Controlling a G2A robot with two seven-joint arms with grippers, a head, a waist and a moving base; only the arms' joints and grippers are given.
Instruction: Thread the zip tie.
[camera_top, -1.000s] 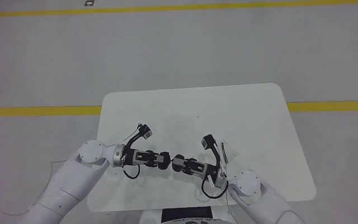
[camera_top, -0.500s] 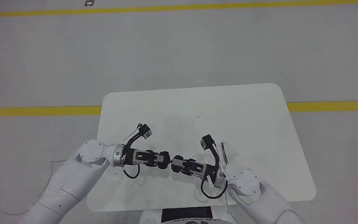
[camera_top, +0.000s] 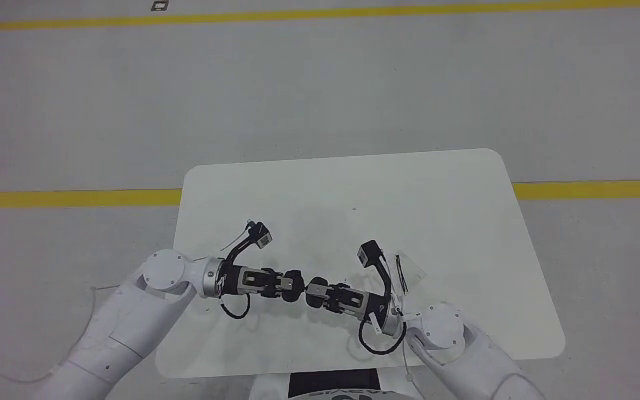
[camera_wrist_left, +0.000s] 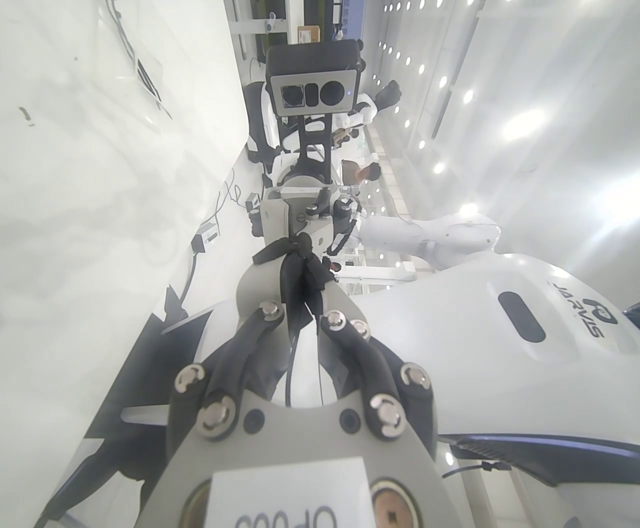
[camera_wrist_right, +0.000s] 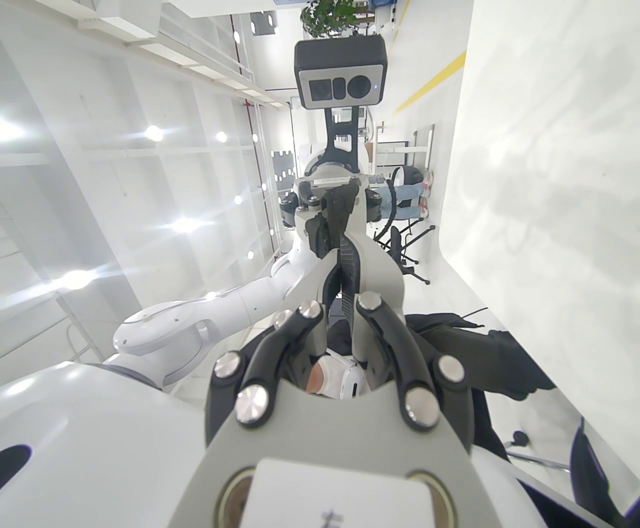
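I see both grippers tip to tip, low over front part of the table (camera_top: 450, 200). L gripper (camera_top: 294, 283) jaws closed on the black zip tie (camera_wrist_right: 348, 260). R gripper (camera_top: 314, 289) jaws also closed on it, ribbed strap between its fingers.

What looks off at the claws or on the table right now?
The black zip tie between the left claw and right claw looks straight. A small dark speck lies on the table. Nothing else stands out.
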